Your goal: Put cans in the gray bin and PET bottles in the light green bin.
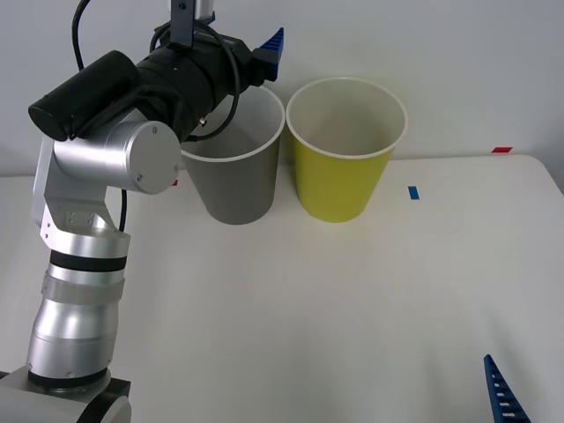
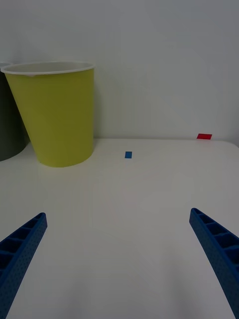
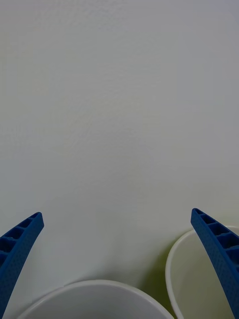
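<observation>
Right now my left claw hangs above the gray bin, fingers spread wide with nothing between them, the white rim directly under it in the left wrist view. No can or PET bottle is to be seen on the bench, so I judge this the release step over the gray bin, and I cannot tell what lies inside it. To do it well I should lift straight up before swinging away, since the light green bin stands just beside the gray one, almost rim to rim, and a sideways sweep could knock either. My right claw waits low over the near bench, also wide open and empty. A blue marker and a red marker lie beyond the green bin, well apart from my path.
</observation>
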Motion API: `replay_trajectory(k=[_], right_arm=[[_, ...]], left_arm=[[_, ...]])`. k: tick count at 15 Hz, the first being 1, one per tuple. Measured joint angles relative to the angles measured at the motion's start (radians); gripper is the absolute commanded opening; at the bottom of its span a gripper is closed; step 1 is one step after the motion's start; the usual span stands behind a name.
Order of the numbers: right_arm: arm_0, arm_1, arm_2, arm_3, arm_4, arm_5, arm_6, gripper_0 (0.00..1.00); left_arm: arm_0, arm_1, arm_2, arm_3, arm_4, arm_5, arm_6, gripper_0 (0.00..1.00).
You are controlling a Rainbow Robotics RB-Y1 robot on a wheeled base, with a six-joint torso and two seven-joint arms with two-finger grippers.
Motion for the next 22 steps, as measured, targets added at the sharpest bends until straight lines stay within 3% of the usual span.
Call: replay_trajectory(k=[4, 12, 15, 22], right_arm=[[0.0, 0.0, 0.0, 0.0, 0.0, 0.0, 0.0, 1.0], [0.0, 0.0, 0.0, 0.0, 0.0, 0.0, 0.0, 1.0], [0.0, 0.0, 0.0, 0.0, 0.0, 0.0, 0.0, 1.0], [0.0, 0.0, 0.0, 0.0, 0.0, 0.0, 0.0, 1.0]], left_arm=[[0.1, 0.025, 0.011, -0.114, 0.067, 0.0, -0.009, 1.0], [0.503, 0.106, 0.061, -0.464, 0.114, -0.015, -0.014, 1.0], [0.663, 0.146, 0.09, -0.52, 0.212, -0.099, -0.016, 1.0], [0.999, 0.235, 0.029, -0.527, 0.222, -0.455, -0.027, 1.0]])
